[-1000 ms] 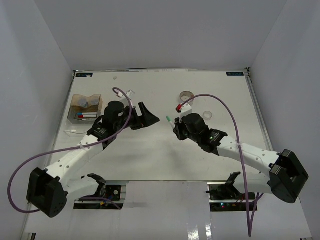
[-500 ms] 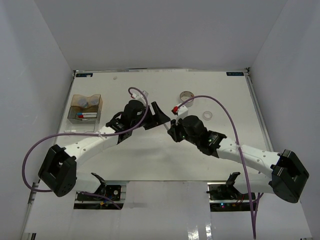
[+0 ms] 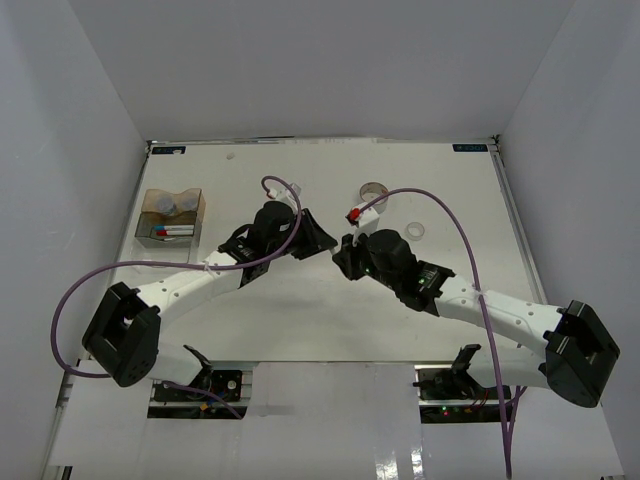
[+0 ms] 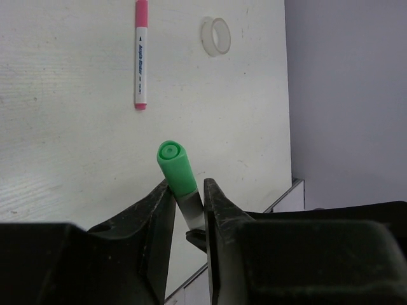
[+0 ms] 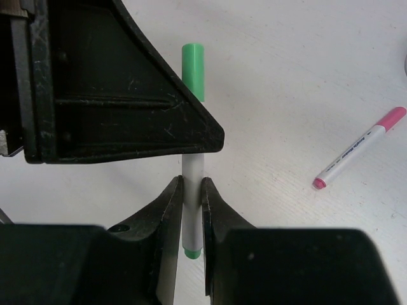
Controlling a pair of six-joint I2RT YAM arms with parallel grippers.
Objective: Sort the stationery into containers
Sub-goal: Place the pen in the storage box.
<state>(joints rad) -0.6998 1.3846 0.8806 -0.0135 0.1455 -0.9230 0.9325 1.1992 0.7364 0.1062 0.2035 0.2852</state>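
Note:
A green-capped marker (image 4: 175, 166) hangs above the table, gripped by my right gripper. My left gripper (image 4: 189, 187) is closing on it just below the green cap (image 5: 193, 70). My right gripper (image 5: 191, 184) is shut on the white barrel near its green tail. In the top view the left gripper (image 3: 325, 239) and right gripper (image 3: 345, 254) meet tip to tip at mid-table, hiding the marker. A pink-capped marker (image 4: 140, 54) lies flat on the table beyond them. The amber box (image 3: 147, 214) stands at the far left with two clear jars and some markers inside.
A large tape roll (image 3: 374, 190) and a small tape roll (image 3: 414, 229) lie on the table's far right half; the small tape roll (image 4: 215, 36) also shows beside the pink marker. A thin white object (image 3: 140, 262) lies in front of the box. White walls enclose the table.
My left arm swung right from beside the box to meet the right gripper, and its jaws are closing from wide open onto the green marker. The right gripper kept its grip and shifted slightly left.

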